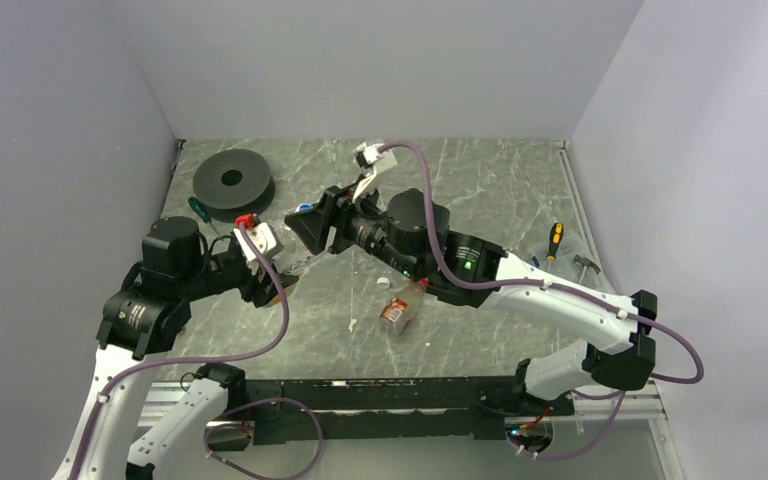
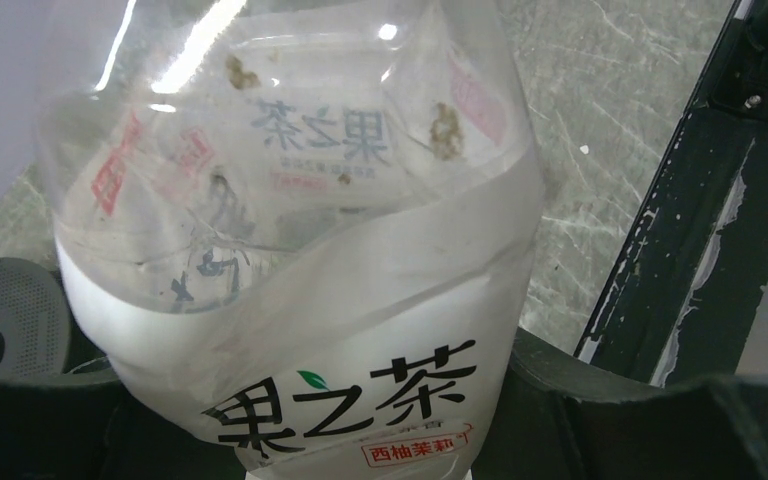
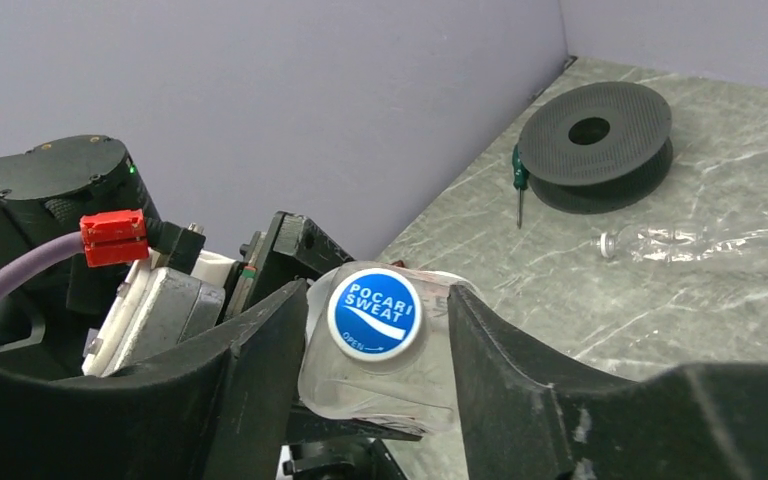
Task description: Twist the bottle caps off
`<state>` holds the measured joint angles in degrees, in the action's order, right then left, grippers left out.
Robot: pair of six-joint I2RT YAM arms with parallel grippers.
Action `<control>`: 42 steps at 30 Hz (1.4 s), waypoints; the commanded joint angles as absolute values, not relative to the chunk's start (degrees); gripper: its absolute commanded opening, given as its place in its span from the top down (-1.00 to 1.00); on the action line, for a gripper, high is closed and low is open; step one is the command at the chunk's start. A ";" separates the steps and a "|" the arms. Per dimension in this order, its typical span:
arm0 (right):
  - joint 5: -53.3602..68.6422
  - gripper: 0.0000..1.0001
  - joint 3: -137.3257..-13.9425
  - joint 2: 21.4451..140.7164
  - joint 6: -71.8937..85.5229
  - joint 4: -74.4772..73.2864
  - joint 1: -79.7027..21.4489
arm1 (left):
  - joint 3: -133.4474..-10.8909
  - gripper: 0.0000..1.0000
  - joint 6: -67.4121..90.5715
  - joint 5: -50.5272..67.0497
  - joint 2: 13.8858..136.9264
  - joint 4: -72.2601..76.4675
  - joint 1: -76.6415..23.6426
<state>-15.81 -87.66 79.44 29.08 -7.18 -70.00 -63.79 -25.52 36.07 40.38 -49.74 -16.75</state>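
The left hand (image 2: 330, 405) is clamped on the crumpled body of the big bottle (image 2: 290, 250) with Chinese lettering, holding it above the left side of the worktop (image 1: 500, 190), not far from the black disc (image 1: 233, 182) in the far left corner. The blue cap (image 3: 374, 312) sits on the bottle's neck and faces the right hand (image 3: 375, 300), whose fingers (image 3: 250, 370) stand spread on either side of the cap, a narrow gap each way, not touching it. A small brown-labelled bottle (image 1: 396, 312) lies near the middle of the worktop, a loose white cap (image 1: 384, 283) just beside it. A clear bottle (image 3: 705, 238) lies open-necked near the disc.
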 commanded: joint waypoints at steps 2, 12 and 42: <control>-18.08 0.07 -91.01 81.03 26.19 -4.61 -70.70 | -67.11 0.14 -22.24 37.02 41.74 -47.19 -16.79; -21.21 0.69 -90.80 80.41 22.35 -2.59 -70.93 | -67.66 0.14 -22.39 39.58 41.79 -48.97 -16.78; 1.76 -0.89 -83.65 70.17 13.43 3.47 -65.91 | -75.05 0.06 -21.98 57.45 45.26 -56.60 -16.79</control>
